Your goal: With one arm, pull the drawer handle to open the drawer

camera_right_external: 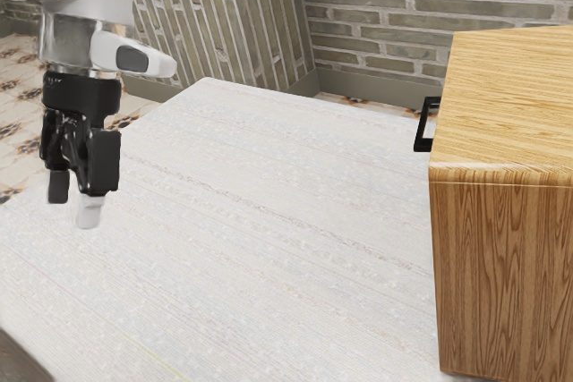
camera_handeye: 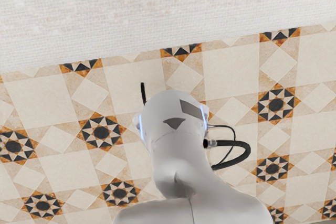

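Over the surface's [camera_right_external: 269, 221] edge on the exterior view's left, the tool [camera_right_external: 73, 207] hangs with fingers spread, pinching nothing. At the opposite edge stands the wooden drawer cabinet [camera_right_external: 501, 248], its black handle [camera_right_external: 425, 124] facing the tool, well apart. A brick wall [camera_right_external: 403, 6] lies behind.

The pale wood-grain surface [camera_right_external: 269, 221] is carrying one wooden drawer cabinet [camera_right_external: 510, 248], which is standing directly on it at the exterior view's right.
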{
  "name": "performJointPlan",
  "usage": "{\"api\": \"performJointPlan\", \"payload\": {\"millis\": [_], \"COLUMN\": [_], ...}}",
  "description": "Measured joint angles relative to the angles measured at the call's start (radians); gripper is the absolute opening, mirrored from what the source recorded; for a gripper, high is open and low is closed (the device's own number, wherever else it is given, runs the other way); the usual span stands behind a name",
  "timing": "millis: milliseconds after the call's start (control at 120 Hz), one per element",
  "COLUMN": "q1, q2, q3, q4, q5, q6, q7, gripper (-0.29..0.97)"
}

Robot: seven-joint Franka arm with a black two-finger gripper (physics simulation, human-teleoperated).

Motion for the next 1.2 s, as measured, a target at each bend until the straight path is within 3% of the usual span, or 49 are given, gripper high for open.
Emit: {"api": "performJointPlan", "payload": {"millis": [125, 275, 475, 525, 575, 625, 683, 742, 867, 975, 1058, 1125, 1200], "q1": [0.059, 0.113, 0.062, 0.083, 0.157, 0.19, 0.176, 0.16, 0.267, 0.4, 0.509, 0.528, 0.469], "q2": [0.006, 0.0, -0.04, -0.017, 0.008, 0.041, 0.061, 0.064, 0.038, 0.057, 0.091, 0.116, 0.124], "q3": [-0.002, -0.005, -0.03, -0.1, -0.216, -0.287, -0.308, -0.298, -0.313, -0.343, -0.399, -0.432, -0.449], "q4": [-0.039, -0.044, -0.055, -0.052, -0.048, -0.046, -0.044, -0.043, -0.043, -0.048, -0.045, -0.042, -0.04], "q5": [0.004, 0.008, -0.038, -0.048, -0.107, -0.222, -0.328, -0.391, -0.37, -0.403, -0.419, -0.425, -0.431], "q6": [0.253, 0.407, 0.549, 0.597, 0.654, 0.701, 0.743, 0.775, 0.838, 0.903, 0.956, 0.993, 1.023], "q7": [0.106, 0.225, 0.62, 0.731, 0.857, 0.991, 1.14, 1.276, 1.566, 1.802, 1.96, 2.071, 2.181], "gripper": [0.68, 0.68, 0.68, 0.68, 0.68, 0.68, 0.68, 0.68, 0.67, 0.67, 0.59, 0.51, 0.44]}}
